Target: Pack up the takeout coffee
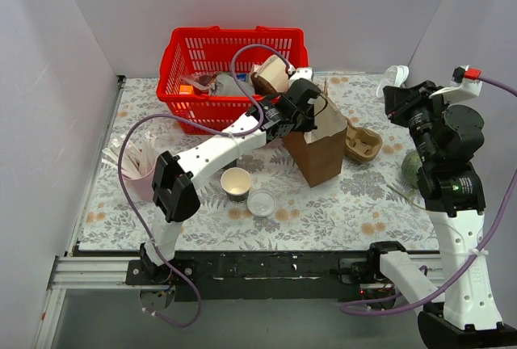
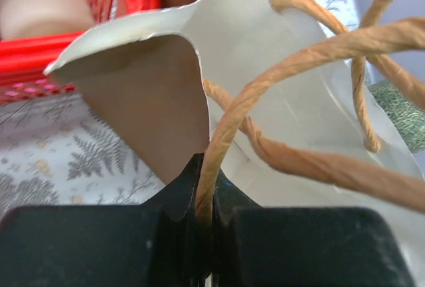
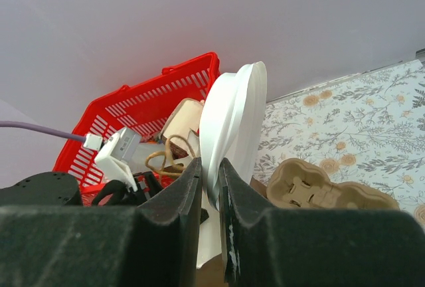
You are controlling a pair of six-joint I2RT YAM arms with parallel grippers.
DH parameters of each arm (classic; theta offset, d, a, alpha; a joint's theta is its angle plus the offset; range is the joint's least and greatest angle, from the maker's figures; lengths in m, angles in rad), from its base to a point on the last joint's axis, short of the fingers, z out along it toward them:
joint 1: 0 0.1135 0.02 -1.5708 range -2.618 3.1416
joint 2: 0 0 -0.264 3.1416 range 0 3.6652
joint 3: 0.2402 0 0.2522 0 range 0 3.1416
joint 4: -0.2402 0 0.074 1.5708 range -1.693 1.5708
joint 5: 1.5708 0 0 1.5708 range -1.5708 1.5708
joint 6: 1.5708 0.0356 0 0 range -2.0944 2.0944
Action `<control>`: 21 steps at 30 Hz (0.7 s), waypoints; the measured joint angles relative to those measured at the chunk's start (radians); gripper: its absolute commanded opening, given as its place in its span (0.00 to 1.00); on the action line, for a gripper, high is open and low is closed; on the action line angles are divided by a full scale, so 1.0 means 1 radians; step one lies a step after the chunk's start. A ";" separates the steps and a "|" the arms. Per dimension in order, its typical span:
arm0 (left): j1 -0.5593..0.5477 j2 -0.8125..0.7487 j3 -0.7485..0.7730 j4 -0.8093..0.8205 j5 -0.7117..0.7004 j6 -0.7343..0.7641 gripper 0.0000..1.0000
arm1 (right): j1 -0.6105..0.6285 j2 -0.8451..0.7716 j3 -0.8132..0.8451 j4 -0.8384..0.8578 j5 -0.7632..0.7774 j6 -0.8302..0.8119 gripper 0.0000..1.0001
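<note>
Right jaws are pinching the white lid of the takeout coffee [image 3: 234, 117] by its edge. The lid stands on edge, up in the air well to the right of the paper bag [image 1: 319, 155]. No cup hangs from it. That's my worry: pinched by the edge alone and tipped sideways, the lid could pop free and drop on the bench [image 1: 355, 203] before it reaches the bag. Left jaws are pressed together on one twisted handle [image 2: 222, 141] at the bag's top. With only that side lifted, the mouth may sag shut, or the loose handle loops could snag the cup going in. A cardboard cup carrier [image 1: 363, 143] sits just right of the bag, in the likely path, and a low approach might knock it.
</note>
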State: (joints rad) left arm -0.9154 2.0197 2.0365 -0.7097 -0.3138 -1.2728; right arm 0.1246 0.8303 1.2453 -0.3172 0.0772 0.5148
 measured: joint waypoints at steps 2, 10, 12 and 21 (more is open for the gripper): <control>0.002 0.014 0.002 0.041 0.018 0.003 0.00 | 0.000 -0.006 0.000 0.002 0.001 -0.001 0.21; 0.017 0.089 0.078 0.111 0.023 0.008 0.59 | 0.000 -0.004 0.000 0.001 -0.006 -0.011 0.21; 0.026 0.072 0.045 0.134 0.026 0.010 0.71 | 0.000 -0.007 0.000 -0.003 -0.018 -0.019 0.22; 0.034 -0.080 -0.143 0.162 0.087 0.006 0.98 | 0.000 -0.042 0.096 -0.033 -0.272 -0.055 0.22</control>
State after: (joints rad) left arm -0.8810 1.9396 1.8935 -0.5476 -0.2268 -1.2667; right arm 0.1246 0.7883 1.3411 -0.3500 -0.1951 0.4595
